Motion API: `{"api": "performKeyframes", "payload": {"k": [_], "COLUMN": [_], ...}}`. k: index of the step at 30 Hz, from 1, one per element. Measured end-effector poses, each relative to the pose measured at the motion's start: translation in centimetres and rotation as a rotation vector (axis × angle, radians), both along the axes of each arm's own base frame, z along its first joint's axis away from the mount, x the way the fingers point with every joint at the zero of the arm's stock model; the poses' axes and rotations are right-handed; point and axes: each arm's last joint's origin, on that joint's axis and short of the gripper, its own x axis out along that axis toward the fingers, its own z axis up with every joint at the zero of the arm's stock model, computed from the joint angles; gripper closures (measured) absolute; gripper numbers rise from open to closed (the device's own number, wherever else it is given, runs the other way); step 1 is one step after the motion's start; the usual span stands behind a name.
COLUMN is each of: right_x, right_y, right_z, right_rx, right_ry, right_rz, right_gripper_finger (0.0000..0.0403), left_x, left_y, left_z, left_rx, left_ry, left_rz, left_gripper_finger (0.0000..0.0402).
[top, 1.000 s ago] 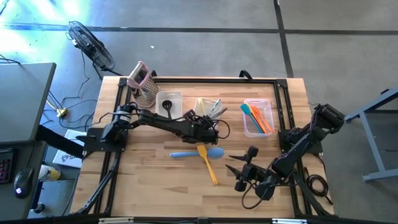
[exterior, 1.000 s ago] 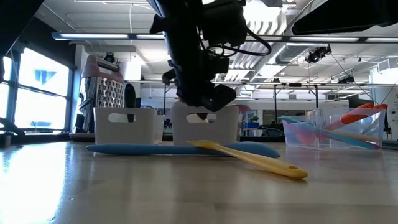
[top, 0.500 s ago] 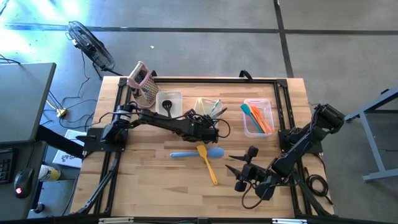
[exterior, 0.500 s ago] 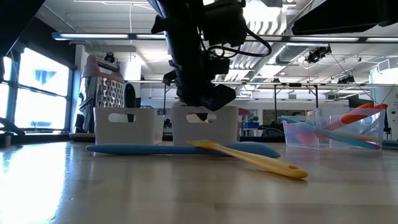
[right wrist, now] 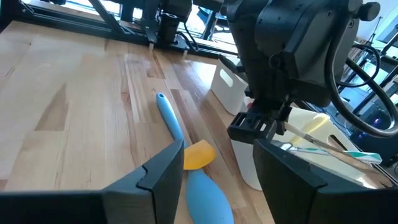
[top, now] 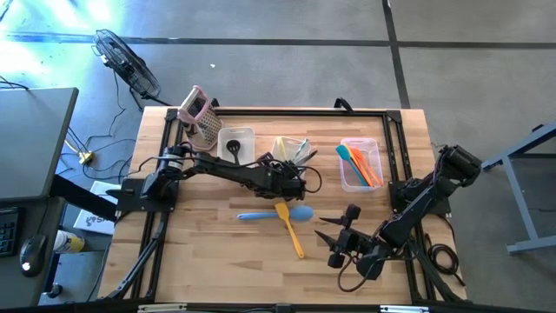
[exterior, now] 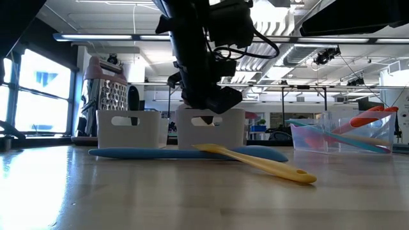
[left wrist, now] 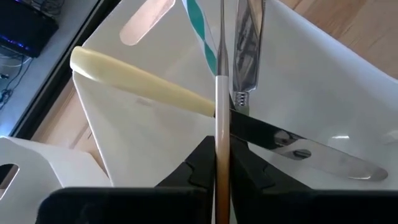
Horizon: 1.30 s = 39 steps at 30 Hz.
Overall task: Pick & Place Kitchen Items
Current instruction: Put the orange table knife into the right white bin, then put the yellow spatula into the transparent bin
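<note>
My left gripper reaches over the near rim of the middle white bin and is shut on a slim, pale-handled utensil. In that bin lie a cream-handled knife and metal tongs. A blue spatula lies flat on the table. A yellow spatula lies with its head on the blue one. My right gripper is open and empty near the table's front right, and in its own view it faces the two spatulas. My left gripper pinches the slim utensil's pale handle between its two fingers. The utensil runs straight forward from the fingertips, along the fingers rather than across them. It reaches out over the bin's inside. I cannot tell whether its far end rests on the other utensils.
A white bin with a black ladle stands left of the middle bin. A clear bin with orange and teal spatulas stands to its right. A metal grater with a pink handle stands at the far left corner. Bare wood lies at the near left.
</note>
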Motion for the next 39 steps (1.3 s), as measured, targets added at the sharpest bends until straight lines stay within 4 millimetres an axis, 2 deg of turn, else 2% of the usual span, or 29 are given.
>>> {"api": "performKeyframes", "payload": {"k": [6,18,26,33,39], "right_x": [0.0,0.0,0.0,0.0,-0.1], "right_y": [0.0,0.0,0.0,0.0,-0.1], "right_z": [0.0,0.0,0.0,0.0,-0.1], "right_rx": [-0.001,-0.001,-0.004,-0.010,-0.024], "right_ry": [0.000,0.003,0.002,0.004,0.014], "right_rz": [0.000,0.002,0.000,-0.003,-0.005], "right_gripper_finger": [0.0216,0.0216,0.0216,0.0216,0.0216], "left_x": [-0.2,-0.6,-0.6,-0.3,-1.5], "left_y": [0.0,0.2,0.2,-1.4,-4.3], "left_z": [-0.1,0.0,0.3,2.2,6.3], "left_rx": [-0.005,0.084,0.127,0.207,0.283], "left_ry": [0.029,0.032,0.041,0.154,0.354], "left_rz": [-0.005,0.044,0.057,-0.044,-0.170], "left_gripper_finger": [0.0350,0.0241,0.0228,0.0228,0.0228]}}
